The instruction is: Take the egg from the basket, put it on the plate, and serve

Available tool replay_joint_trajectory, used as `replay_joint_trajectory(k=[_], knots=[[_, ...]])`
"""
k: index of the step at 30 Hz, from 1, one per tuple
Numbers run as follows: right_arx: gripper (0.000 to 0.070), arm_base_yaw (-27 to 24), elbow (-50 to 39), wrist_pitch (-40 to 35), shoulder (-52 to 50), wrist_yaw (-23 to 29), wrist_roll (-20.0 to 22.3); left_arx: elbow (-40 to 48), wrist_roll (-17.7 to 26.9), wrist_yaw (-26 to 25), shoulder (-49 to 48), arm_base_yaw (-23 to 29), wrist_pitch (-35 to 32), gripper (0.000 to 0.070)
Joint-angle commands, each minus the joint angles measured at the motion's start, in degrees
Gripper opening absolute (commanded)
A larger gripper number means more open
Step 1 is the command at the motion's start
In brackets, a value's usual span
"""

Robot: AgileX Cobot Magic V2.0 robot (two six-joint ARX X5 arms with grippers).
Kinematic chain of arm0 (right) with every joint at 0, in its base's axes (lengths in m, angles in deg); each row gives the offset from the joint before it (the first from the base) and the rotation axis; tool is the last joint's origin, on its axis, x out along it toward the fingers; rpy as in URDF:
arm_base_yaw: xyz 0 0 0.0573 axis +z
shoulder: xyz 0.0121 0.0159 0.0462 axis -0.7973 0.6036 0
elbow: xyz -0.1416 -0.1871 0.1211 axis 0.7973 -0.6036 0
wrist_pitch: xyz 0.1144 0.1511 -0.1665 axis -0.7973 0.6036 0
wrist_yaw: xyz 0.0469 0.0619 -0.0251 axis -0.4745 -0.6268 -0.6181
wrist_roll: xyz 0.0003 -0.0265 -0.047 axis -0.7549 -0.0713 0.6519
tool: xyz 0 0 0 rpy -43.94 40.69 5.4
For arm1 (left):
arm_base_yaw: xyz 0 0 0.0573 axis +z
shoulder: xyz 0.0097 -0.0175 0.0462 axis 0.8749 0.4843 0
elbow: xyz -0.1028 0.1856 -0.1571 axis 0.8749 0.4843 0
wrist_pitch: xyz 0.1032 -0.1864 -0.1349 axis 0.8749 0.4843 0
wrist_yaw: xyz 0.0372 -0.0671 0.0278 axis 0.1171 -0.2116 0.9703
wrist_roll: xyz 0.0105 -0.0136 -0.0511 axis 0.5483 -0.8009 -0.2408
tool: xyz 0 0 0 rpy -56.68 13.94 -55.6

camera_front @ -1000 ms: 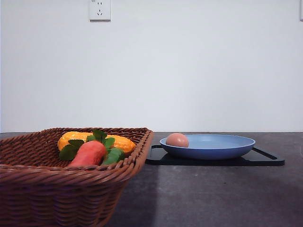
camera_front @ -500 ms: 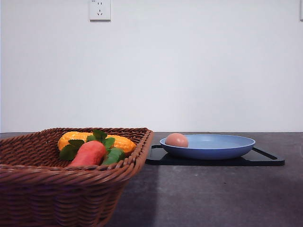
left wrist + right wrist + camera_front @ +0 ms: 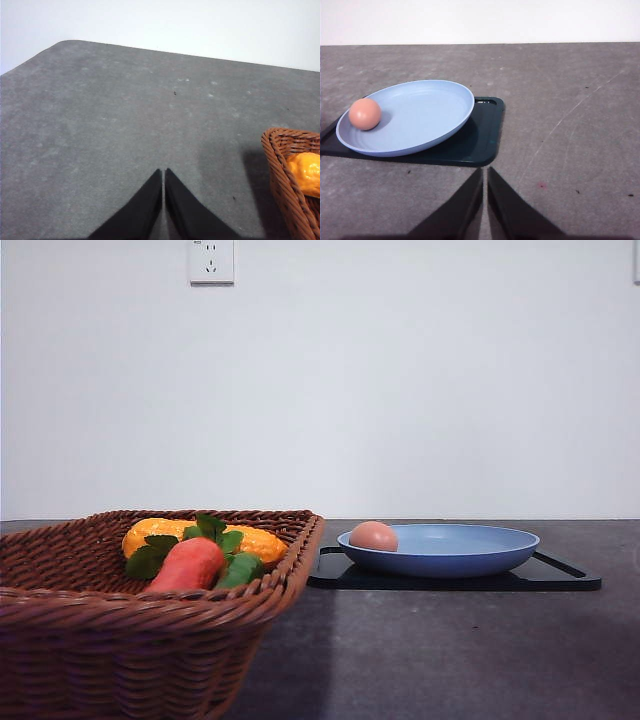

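The pale pinkish-brown egg (image 3: 374, 535) (image 3: 365, 113) lies in the light blue plate (image 3: 470, 550) (image 3: 427, 117), near its left rim in the front view. The plate rests on a flat black tray (image 3: 560, 577) (image 3: 480, 145). The brown wicker basket (image 3: 120, 640) (image 3: 290, 190) stands at the front left. My left gripper (image 3: 163, 172) is shut with nothing in it, over bare table beside the basket. My right gripper (image 3: 485, 171) is shut and empty, just short of the tray's near edge.
In the basket lie an orange-red carrot (image 3: 188, 565) with green leaves and a bumpy yellow-orange corn-like piece (image 3: 200, 537) (image 3: 305, 172). The dark grey table (image 3: 450, 660) ends at a white wall with a socket (image 3: 211, 261).
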Motion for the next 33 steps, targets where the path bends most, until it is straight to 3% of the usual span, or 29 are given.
replay_joint_trajectory(k=[1,33], knots=[[0.0000,0.20,-0.35,-0.31,-0.09,0.16,-0.52,1.60,-0.33,-0.20,-0.07,-0.07,0.22,0.0000],[0.0000,0.20,-0.35,-0.31,-0.09,0.14,-0.52,1.60,-0.33,-0.20,-0.07,-0.07,0.23,0.0000]])
